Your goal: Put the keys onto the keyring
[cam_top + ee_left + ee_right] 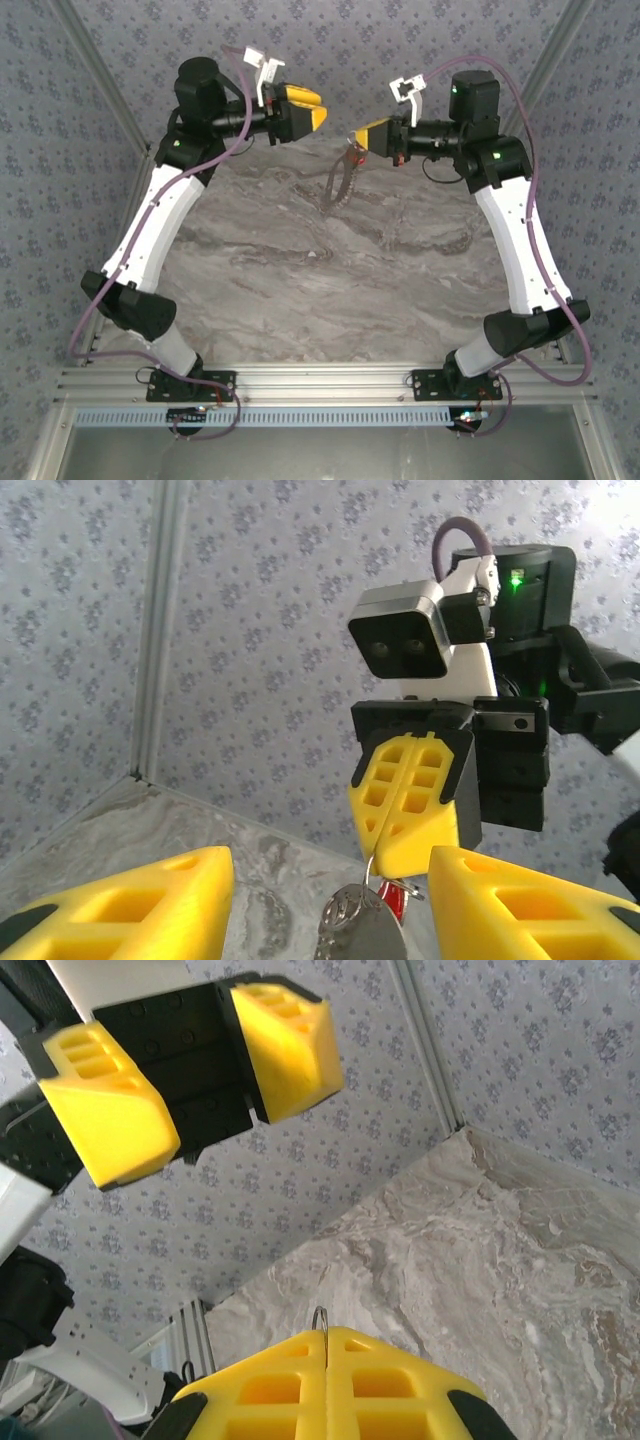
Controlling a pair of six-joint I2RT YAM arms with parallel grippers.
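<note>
My right gripper (360, 137) is shut on the keyring (336, 192), a thin grey-brown loop that hangs from its fingertips above the marble. In the left wrist view the ring's wire (372, 873) runs into the shut yellow fingers (410, 800). Below them dangle a silver metal piece (360, 930) and the small red key (398, 897). A short arc of wire (320, 1318) sticks out of the right gripper (325, 1338) in its own view. My left gripper (320, 110) is open and empty, facing the right one across a small gap. Its fingers (150, 900) are still short of the hanging pieces.
Grey marble tabletop (330, 290) lies below both raised grippers. Patterned fabric walls with aluminium posts (155, 630) close in the back and sides. The right arm's wrist camera housing (405, 640) sits just beyond the left gripper.
</note>
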